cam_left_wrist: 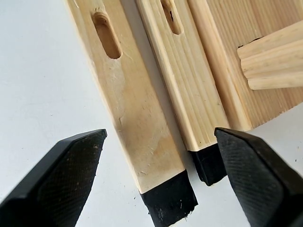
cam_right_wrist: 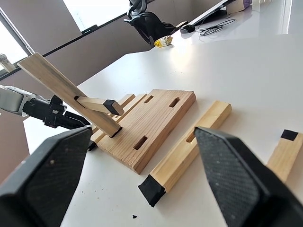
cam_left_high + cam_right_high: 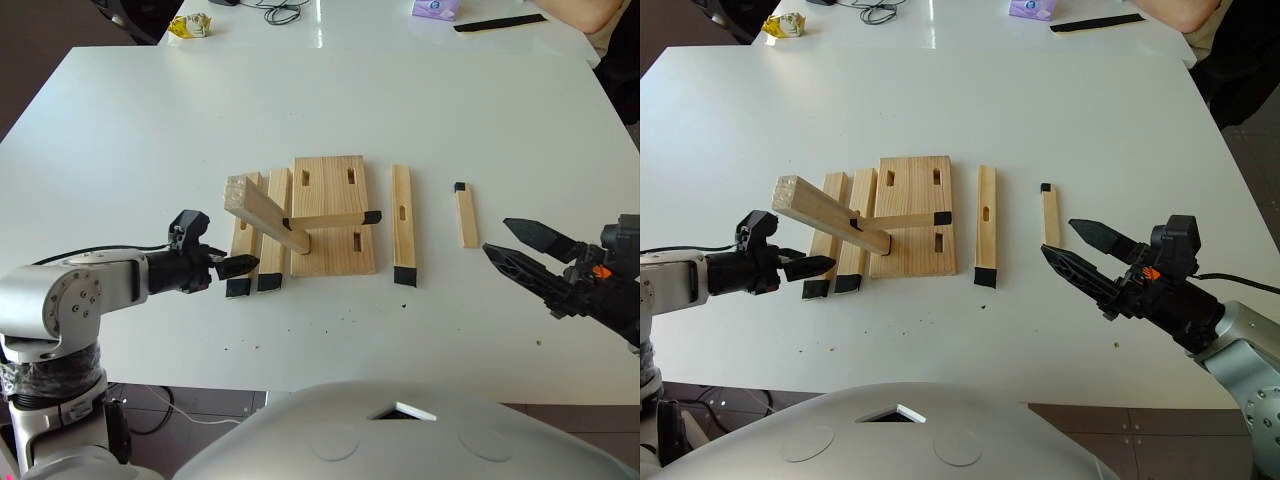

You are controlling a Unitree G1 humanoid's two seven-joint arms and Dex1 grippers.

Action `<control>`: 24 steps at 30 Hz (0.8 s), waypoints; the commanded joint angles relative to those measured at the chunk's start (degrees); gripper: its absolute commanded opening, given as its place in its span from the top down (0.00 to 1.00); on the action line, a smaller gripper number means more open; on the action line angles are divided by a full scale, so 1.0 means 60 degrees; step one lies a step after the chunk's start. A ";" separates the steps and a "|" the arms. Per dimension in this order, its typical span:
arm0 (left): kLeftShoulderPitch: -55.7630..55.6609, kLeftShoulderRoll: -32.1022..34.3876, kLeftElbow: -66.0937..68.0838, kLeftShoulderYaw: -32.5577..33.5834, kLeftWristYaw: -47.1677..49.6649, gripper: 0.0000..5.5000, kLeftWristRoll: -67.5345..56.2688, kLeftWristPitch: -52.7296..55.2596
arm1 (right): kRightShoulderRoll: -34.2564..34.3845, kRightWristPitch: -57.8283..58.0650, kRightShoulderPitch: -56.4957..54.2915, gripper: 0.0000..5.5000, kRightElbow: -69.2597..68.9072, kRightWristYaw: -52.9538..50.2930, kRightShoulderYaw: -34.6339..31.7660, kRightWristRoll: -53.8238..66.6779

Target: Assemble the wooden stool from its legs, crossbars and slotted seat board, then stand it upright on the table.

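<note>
Near left, low over the table (image 3: 150,120): left gripper (image 1: 160,136), spread wide and holding nothing, straddling the black-capped near ends of two legs lying side by side, the outer leg (image 1: 125,104) and the inner leg (image 1: 189,94). Near right: right gripper (image 3: 498,236), likewise wide and empty, hanging just short of the short crossbar (image 3: 465,215) and apart from it.

Probably the pick of one leg from the left pair. Likely to pinch both legs together if closed as placed. Better to shift outward first and centre on the outer leg alone. Then grip across its narrow faces on bare wood just past the cap, and lift level without dragging the neighbour. Best to keep the pads off the slot, ready for a crossbar later.

Farther in: seat board (image 3: 328,195), flat, right against the inner leg. At its near-left slot, one tilted leg (image 3: 262,210), leaning out over the left pair, with a crossbar (image 3: 335,217) plugged into its side and hanging above the board. Calls for care not to knock that lean while lifting. Right of the board, a third leg (image 3: 402,220), flat, just beside it.
</note>
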 commanded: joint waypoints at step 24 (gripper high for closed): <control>-0.1971 0.2059 0.2545 -0.2043 -0.0265 0.23 0.1402 -0.1775 | 0.0417 -0.0750 0.0668 0.28 -0.0380 -0.0464 0.0353 -0.0169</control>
